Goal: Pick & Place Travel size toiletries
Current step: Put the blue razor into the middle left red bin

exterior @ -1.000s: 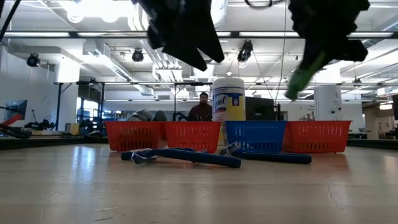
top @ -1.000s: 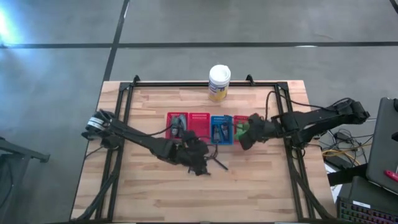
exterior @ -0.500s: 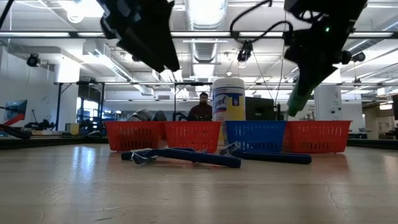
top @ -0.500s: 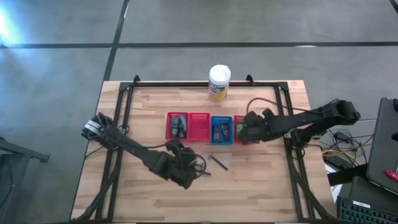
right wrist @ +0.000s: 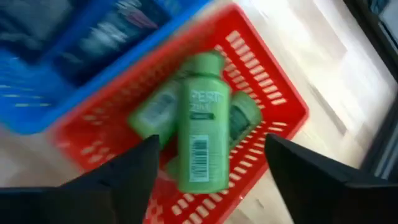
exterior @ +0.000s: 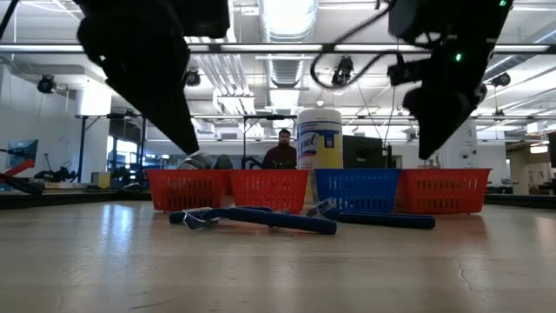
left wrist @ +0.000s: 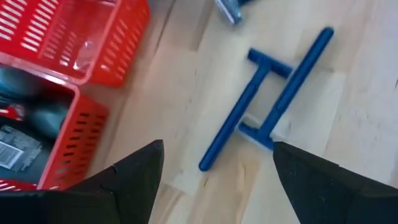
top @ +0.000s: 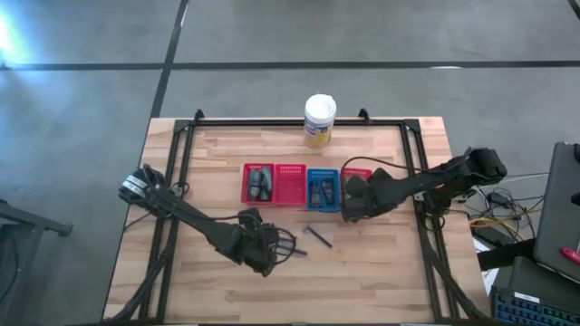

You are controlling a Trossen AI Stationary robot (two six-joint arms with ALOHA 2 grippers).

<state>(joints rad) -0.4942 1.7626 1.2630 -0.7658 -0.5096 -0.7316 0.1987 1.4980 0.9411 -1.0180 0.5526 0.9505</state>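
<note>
A bright green bottle [right wrist: 198,140] lies label up on other green bottles in the right-hand red basket [right wrist: 273,109], free of my right gripper [right wrist: 211,143], which hangs open above it. From above, that gripper [top: 348,205] covers the basket's near part. Two thin blue sticks [left wrist: 267,106] lie flat on the wood in front of the baskets, one against the other. My left gripper [left wrist: 217,162] hovers open over the table near them, at the near left [top: 272,250]. Grey tubes [top: 259,181] fill the leftmost red basket.
Four mesh baskets stand in a row at mid-table: red [top: 258,184], red [top: 290,184], blue [top: 322,188] and the right-hand red one. A white canister with a yellow label [top: 319,120] stands behind them at the far edge. Bare wood lies along the near edge.
My right gripper has come down over the right-hand red basket with the green bottle, opened and let go; the bottle now lies in the basket. My left gripper has drawn back from the sticks toward the table's near left, staying open.
</note>
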